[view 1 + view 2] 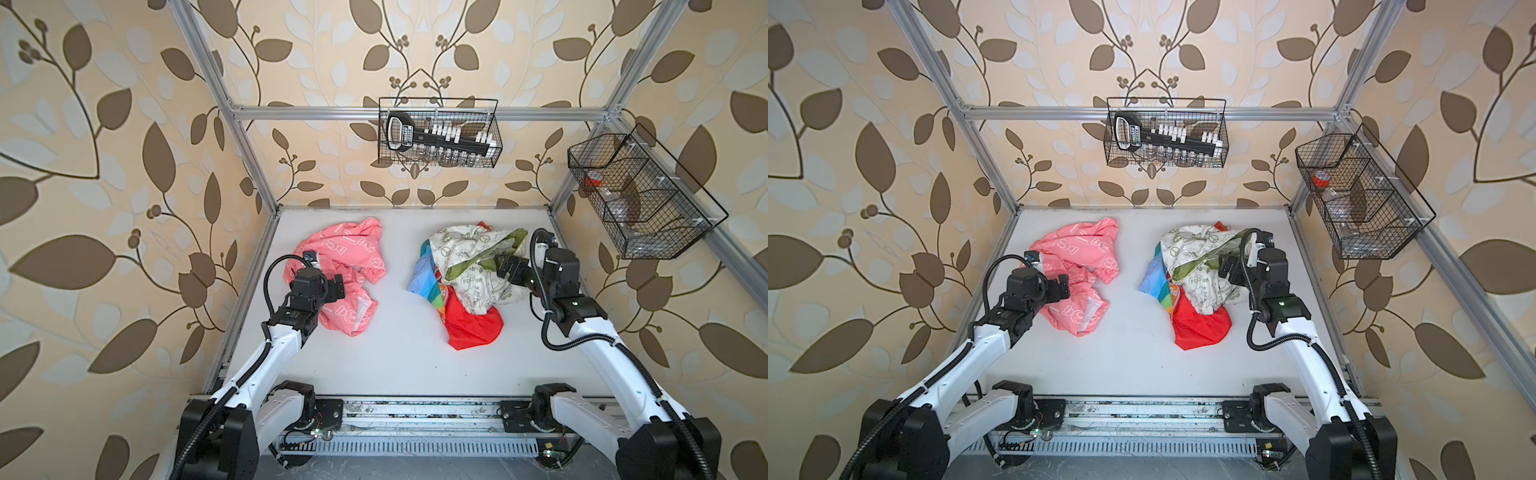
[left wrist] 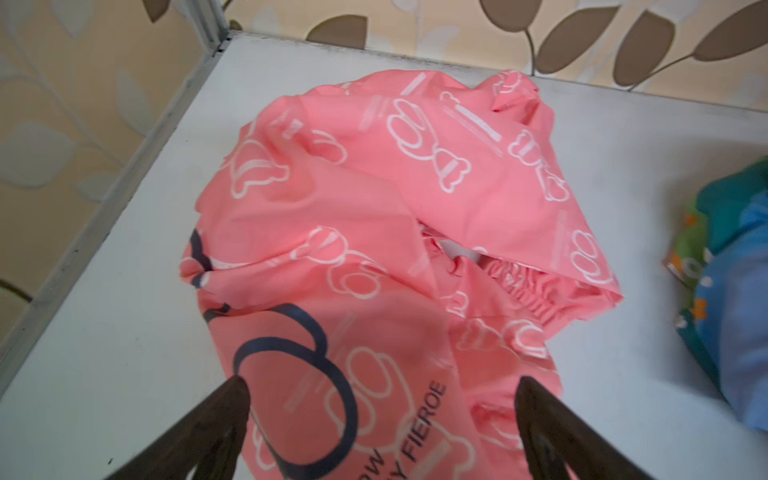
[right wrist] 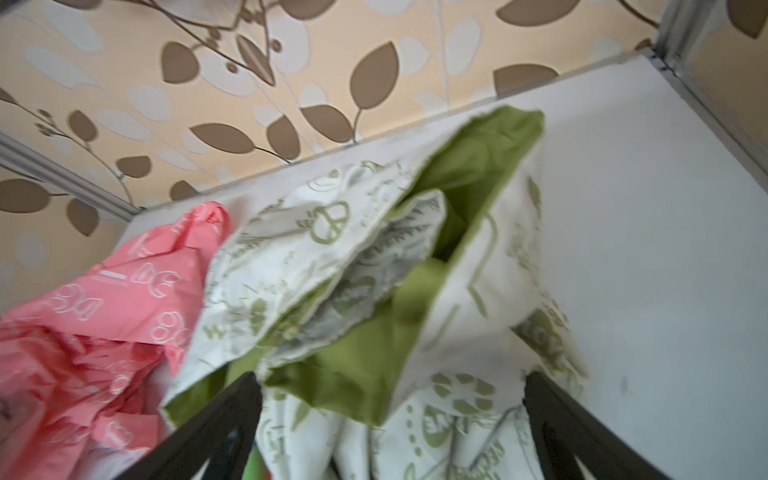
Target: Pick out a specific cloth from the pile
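Note:
The cloth point(image 1: 353, 249) point(image 1: 1084, 249), salmon-pink with white bear outlines, lies crumpled alone on the left of the white table point(image 1: 399, 357). The left wrist view shows its navy outline and lettering point(image 2: 374, 208). My left gripper point(image 1: 337, 286) point(image 1: 1062, 286) point(image 2: 382, 384) hovers over its near part, open, with the fabric below the spread fingers. The pile point(image 1: 465, 266) point(image 1: 1196, 262) sits apart on the right: cream with green print on top, red and striped garments beneath. My right gripper point(image 1: 506, 266) point(image 1: 1225, 266) point(image 3: 393, 378) is open over the cream cloth point(image 3: 311, 257).
A wire basket point(image 1: 440, 133) holding tools hangs on the back wall. Another wire basket point(image 1: 640, 195) hangs on the right wall. Aluminium frame posts stand at the table's back corners. The arms' base rail point(image 1: 415, 415) runs along the front edge.

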### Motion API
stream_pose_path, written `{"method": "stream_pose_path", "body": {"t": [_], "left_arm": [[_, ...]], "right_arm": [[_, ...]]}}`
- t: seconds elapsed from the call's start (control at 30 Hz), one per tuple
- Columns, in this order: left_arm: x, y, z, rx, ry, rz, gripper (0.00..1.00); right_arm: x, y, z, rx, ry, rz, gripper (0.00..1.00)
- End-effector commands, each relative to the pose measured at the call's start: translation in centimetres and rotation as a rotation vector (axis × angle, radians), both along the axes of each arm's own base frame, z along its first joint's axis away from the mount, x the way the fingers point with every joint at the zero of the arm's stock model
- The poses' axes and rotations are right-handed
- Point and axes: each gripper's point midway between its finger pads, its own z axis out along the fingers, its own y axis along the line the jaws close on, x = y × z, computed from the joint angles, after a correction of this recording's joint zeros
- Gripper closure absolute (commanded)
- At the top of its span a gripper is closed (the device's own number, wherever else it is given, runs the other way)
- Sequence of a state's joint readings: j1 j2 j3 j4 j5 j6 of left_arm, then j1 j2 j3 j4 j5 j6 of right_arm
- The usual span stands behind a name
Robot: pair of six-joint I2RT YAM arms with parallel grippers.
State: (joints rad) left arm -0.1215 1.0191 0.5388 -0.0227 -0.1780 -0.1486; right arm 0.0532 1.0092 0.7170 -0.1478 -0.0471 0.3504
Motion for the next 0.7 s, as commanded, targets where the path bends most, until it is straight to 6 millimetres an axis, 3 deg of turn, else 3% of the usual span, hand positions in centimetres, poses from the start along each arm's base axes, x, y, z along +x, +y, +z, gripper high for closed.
{"method": "stream_pose_path", "body": {"t": [0.0, 0.17, 0.3, 0.4, 0.57, 0.67], "left_arm": [[1.4, 0.9, 2.0, 0.059, -0.12, 0.022, 0.01], [2.4, 1.3, -0.2, 0.125, -0.157, 0.016, 0.01], [3.5, 1.0, -2.3, 0.146, -0.131, -0.019, 0.01], [4.3, 0.7, -4.0, 0.15, -0.1, -0.052, 0.01], [5.6, 0.2, -4.5, 0.134, -0.077, -0.084, 0.01], [5.7, 0.8, -6.4, 0.077, -0.127, -0.083, 0.01]], "right_arm": [[0.6, -1.9, 0.3, -0.101, -0.096, -0.041, 0.0], [1.9, -4.7, -3.0, -0.182, -0.068, -0.117, 0.0], [2.5, -8.1, -6.9, -0.298, 0.016, -0.259, 0.01], [2.0, -10.9, -8.1, -0.322, -0.028, -0.43, 0.01], [1.5, -10.2, -8.0, -0.264, -0.197, -0.389, 0.01], [1.8, -9.1, -7.4, -0.256, -0.276, -0.329, 0.01]]}}
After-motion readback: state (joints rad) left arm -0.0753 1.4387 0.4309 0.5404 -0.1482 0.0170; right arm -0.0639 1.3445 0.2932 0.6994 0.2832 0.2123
